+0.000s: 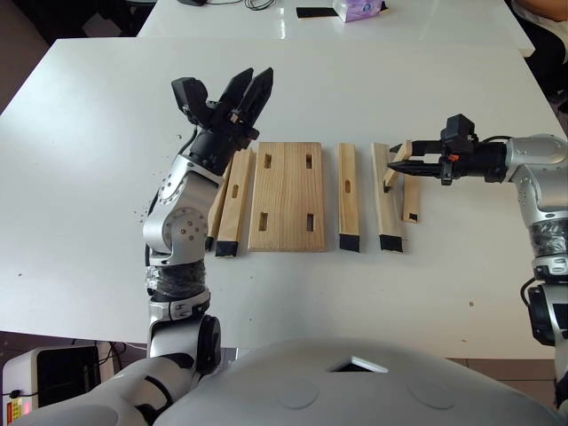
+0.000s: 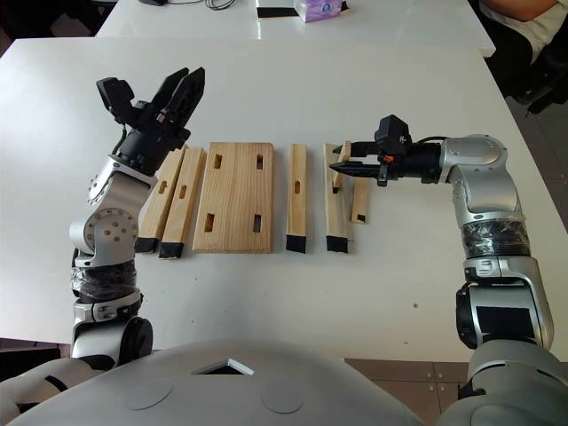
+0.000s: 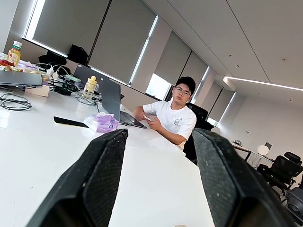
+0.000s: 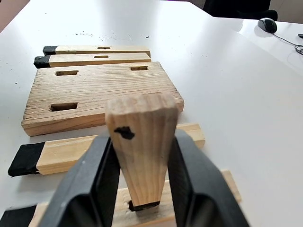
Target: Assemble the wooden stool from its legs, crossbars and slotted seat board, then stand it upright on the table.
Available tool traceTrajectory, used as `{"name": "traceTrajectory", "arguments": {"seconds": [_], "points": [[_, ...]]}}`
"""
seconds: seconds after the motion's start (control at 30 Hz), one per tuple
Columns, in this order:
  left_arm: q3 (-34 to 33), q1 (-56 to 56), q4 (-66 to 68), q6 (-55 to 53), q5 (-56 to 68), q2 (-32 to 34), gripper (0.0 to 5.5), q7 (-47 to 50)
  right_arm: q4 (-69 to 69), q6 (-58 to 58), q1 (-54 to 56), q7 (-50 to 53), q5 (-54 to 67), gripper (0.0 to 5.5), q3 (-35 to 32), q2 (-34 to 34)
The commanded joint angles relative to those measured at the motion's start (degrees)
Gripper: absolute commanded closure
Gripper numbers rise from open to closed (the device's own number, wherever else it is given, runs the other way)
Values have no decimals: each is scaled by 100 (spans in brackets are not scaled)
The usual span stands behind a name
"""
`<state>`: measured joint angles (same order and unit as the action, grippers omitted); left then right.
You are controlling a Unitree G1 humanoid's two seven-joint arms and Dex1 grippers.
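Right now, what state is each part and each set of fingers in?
Seat board: flat on table, slots empty.
Legs: all four lying flat, unattached.
Held crossbar: gripped, tilted, end on the rightmost leg.
Other crossbar: lying flat.
Left gripper: fingers open, empty, raised.
Right gripper: fingers shut on held crossbar.

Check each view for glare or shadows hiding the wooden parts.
Left eye view: even light, seat board slots plain, thin soft shadows beside the legs. Right wrist view: crossbar in the right gripper evenly lit, no glare. Left wrist view: bright ceiling strip, left gripper dark against the pale table.
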<state>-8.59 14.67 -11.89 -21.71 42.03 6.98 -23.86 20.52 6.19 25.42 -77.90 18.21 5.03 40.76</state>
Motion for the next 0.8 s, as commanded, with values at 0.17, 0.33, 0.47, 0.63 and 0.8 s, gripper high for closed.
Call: {"name": "traceTrajectory", "arguments": {"seconds": [0.17, 0.33, 0.47, 0.63, 0.8], "points": [[42, -25, -38, -26, -53, 6, 295, 11, 273, 283, -190, 40, -284, 418, 144, 73], [72, -24, -21, 4, -83, -43, 295, 27, 988, 48, -175, 353, -720, 418, 489, -215], [102, 35, 21, 1, -96, -48, 295, -13, 1379, -183, -142, 520, -933, 418, 762, -346], [121, -25, -4, 19, -106, -54, 295, -23, 1500, -284, -127, 538, -872, 418, 827, -316], [128, -89, -25, 46, -120, -75, 295, 0, 1458, -211, -227, 589, -703, 418, 657, -202]]}}
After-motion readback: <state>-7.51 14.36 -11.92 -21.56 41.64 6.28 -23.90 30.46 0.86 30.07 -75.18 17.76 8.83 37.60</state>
